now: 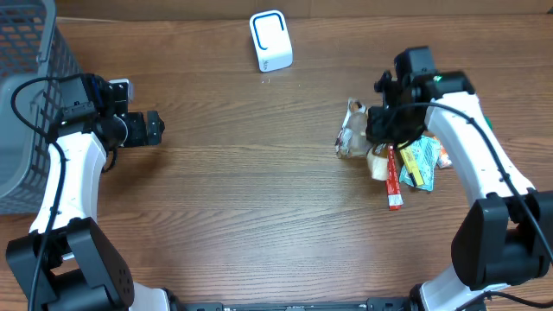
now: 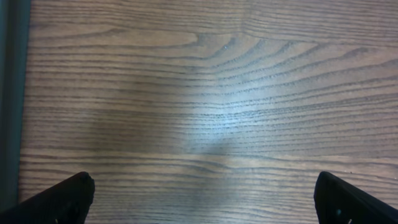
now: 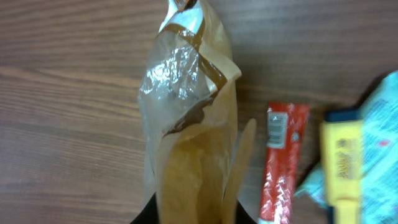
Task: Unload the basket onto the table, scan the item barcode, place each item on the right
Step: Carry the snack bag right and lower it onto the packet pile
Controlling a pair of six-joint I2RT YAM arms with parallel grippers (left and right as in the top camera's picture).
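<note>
The right gripper [image 1: 373,130] clamps the end of a brown paper bag [image 1: 351,136] with a clear window. The bag is at the right side of the table [image 1: 259,199], just beside a red stick pack [image 1: 394,183] and a yellow packet [image 1: 408,166]. The white scanner [image 1: 270,40] stands well apart, near the far edge. Across the table, the left gripper [image 1: 154,127] hangs over bare wood — jaws spread wide — near a grey basket [image 1: 26,104].

Checkout-style setup: scanner [image 1: 270,40], mesh basket [image 1: 50,47], snack bag [image 1: 352,136], packets [image 1: 416,162], wooden table [image 1: 259,190].
</note>
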